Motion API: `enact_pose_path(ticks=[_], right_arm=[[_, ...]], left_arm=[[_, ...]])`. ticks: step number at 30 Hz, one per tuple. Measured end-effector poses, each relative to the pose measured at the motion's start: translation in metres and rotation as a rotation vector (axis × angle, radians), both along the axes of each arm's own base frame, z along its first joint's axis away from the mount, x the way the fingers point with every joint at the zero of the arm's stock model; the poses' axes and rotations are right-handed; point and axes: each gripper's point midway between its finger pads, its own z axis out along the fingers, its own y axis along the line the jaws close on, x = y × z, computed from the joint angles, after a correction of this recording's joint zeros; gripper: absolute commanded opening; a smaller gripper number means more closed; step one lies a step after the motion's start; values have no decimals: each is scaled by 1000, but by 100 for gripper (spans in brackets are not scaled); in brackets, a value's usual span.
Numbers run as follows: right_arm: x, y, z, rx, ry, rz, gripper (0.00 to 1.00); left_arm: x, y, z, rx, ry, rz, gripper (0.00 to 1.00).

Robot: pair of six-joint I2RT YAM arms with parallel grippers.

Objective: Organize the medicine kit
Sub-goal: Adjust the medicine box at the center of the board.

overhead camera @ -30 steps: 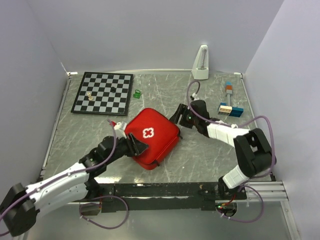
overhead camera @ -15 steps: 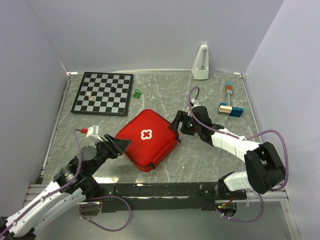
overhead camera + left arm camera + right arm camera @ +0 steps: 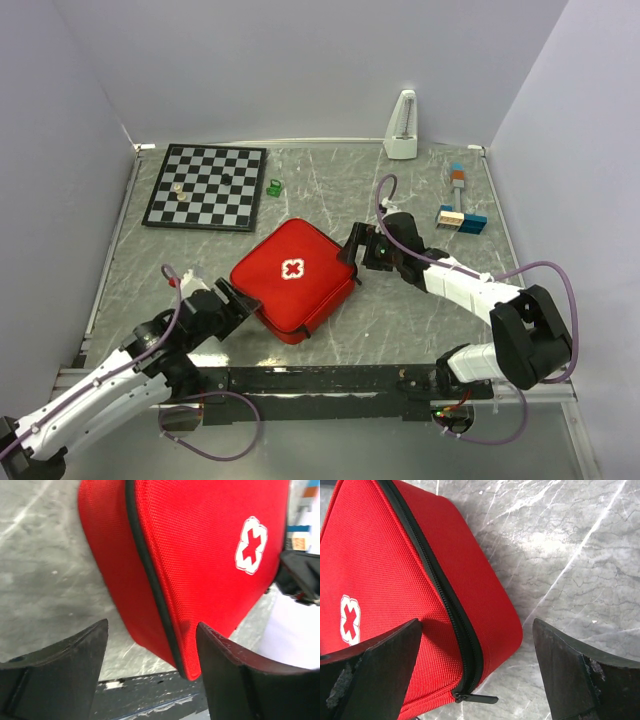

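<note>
— Where's the top view?
— High behind the near edge of the table [image 3: 400, 320], looking down over everything.
— The wrist views?
— Low and close, each facing the medicine kit [image 3: 200, 555] from opposite sides. All three views share that kit.

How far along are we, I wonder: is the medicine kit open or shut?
Shut. The medicine kit lies flat, white cross up, and the zipper runs closed to its pull at the corner.

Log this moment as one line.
medicine kit: closed, on table | left gripper: open, at kit's left side | right gripper: open, at kit's right corner | held: nothing
</note>
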Motion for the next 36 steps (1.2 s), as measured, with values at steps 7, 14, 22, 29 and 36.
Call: enact_pose_path(ticks=[7,14,22,29,36], right_arm=[[-7,7,1,19,5,67,95],[-14,-2,6,-7,-10,81,95],[-26,-21,1,-66,-23,62,93],[-22,-24,-2,-56,-13,48,95],[0,-44,3,-26,1,-37,97]], left_arm=[[8,-37,-22,-40,-7,-130,75],[25,-74,-19,25,-63,-308,73],[55,-77,-17,100,-103,-430,72],[97,-71,-15,87,-110,-434,71],[136,-80,-2,90,-155,-441,74]])
